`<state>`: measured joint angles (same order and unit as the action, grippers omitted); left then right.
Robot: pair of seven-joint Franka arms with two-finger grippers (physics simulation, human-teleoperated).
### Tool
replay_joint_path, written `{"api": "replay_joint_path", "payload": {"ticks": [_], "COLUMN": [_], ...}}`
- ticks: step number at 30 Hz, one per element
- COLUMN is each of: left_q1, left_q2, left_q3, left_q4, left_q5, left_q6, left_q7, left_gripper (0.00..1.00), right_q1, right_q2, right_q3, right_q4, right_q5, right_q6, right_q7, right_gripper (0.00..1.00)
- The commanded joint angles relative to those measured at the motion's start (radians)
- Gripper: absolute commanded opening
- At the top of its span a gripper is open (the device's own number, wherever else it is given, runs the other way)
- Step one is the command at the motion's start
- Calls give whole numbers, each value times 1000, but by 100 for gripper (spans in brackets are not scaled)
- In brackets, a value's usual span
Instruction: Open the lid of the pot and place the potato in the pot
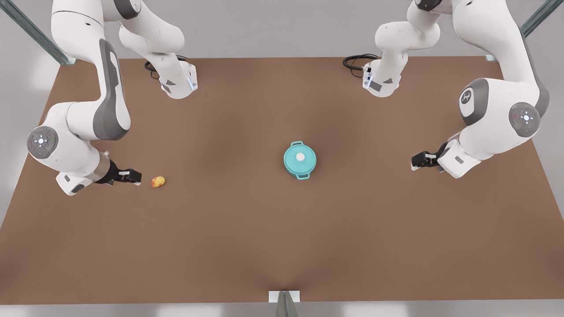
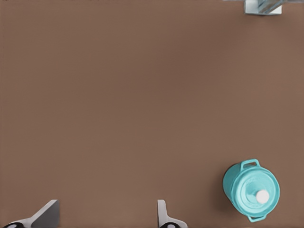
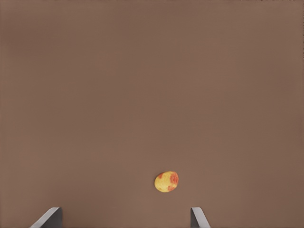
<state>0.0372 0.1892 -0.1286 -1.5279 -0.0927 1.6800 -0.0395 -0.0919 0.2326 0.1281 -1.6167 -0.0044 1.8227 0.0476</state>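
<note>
The small round teal pot [image 1: 300,160] with two loop handles stands near the middle of the brown tabletop [image 1: 282,246], its flat teal lid [image 1: 300,157] with the white centre knob seated squarely on the rim, so the pot is closed and the lid has to come off before anything goes in. The tiny oval yellow-orange potato [image 1: 158,181] with reddish patches lies bare on the table at about nine o'clock from the pot, well apart from it. The right gripper [image 1: 132,176], on the arm at the front view's left, hovers just beside the potato at its nine o'clock side; in its wrist view the potato [image 3: 166,181] sits ahead of the two widely parted fingers [image 3: 47,218], which hold nothing and touch nothing. That placing suits a pick of the potato. The left gripper [image 1: 416,161], at the pot's three o'clock and well clear of it, is likewise spread wide and empty, with the lidded pot [image 2: 251,190] off to one side of its fingers [image 2: 164,216]; it looks placed to go for the knob.
</note>
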Motion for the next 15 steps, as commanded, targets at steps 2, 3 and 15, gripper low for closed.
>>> {"api": "replay_joint_path", "payload": {"ticks": [2, 3, 15], "left_q1": [-7, -45, -557], "left_q2": [0, 18, 311], "left_q3": [-2, -11, -121], "left_q4": [5, 2, 25], "left_q5": [-4, 25, 143], "left_q6": [27, 37, 331], "left_q7": [76, 78, -1073], "left_gripper": [100, 100, 100], "right_q1": [0, -3, -51], "right_q2": [4, 5, -18], "right_q3": [-1, -4, -58], "right_q4": [1, 3, -87], "right_q5": [1, 3, -14], "right_q6": [44, 41, -17], "right_q7": [52, 43, 437], "right_gripper": [100, 100, 100]}}
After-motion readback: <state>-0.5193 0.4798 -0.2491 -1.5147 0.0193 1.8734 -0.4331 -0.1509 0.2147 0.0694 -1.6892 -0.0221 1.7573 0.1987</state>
